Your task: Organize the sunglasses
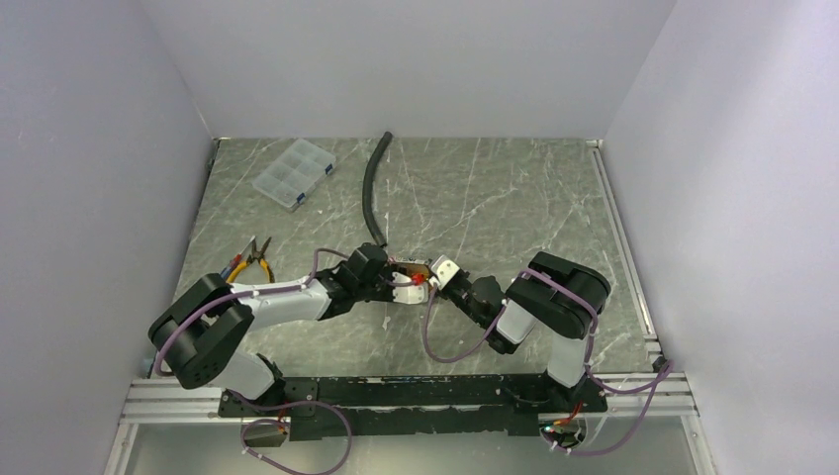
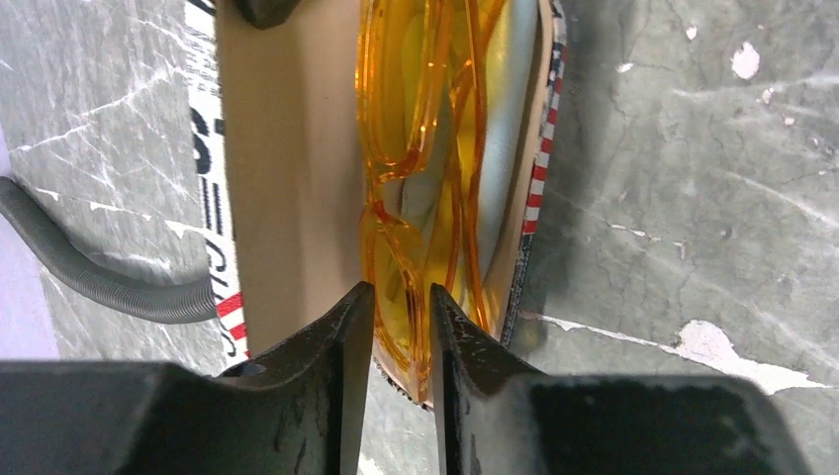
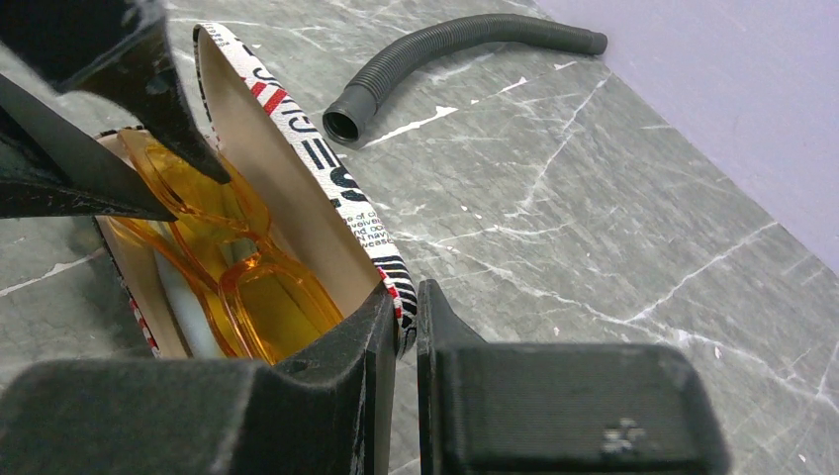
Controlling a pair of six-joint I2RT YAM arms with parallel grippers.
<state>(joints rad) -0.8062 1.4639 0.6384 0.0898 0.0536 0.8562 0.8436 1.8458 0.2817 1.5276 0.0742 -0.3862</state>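
Seen from my overhead feed, the grey marbled tabletop (image 1: 495, 198) fills the white-walled booth, and the left arm (image 1: 287, 297) and right arm (image 1: 554, 297) reach in from the near edge to meet at its middle. A black ribbed hose (image 1: 372, 193) lies behind them, curving from the back of the tabletop toward the centre, its open end just beyond the spot where the arms meet. A clear plastic box (image 1: 290, 170) with small compartments sits near the back left corner. Between the two arms, an open case (image 3: 297, 148), tan inside and printed in black, red and white outside, has one flap raised. On my right wrist feed the right pincer (image 3: 408, 292) is pressed together on the near edge of that flap, the printed rim caught between its fingers. The sunglasses (image 2: 416, 119), amber-orange and translucent, sit folded inside the open case against a pale lining. On my left wrist feed the left pincer (image 2: 396, 297) is nearly closed, closing around the near end of the amber frame, its two black fingers not yet gripping it. Pliers (image 1: 257, 259) with yellow-orange handles lie on the tabletop by the left arm, well apart from the case.
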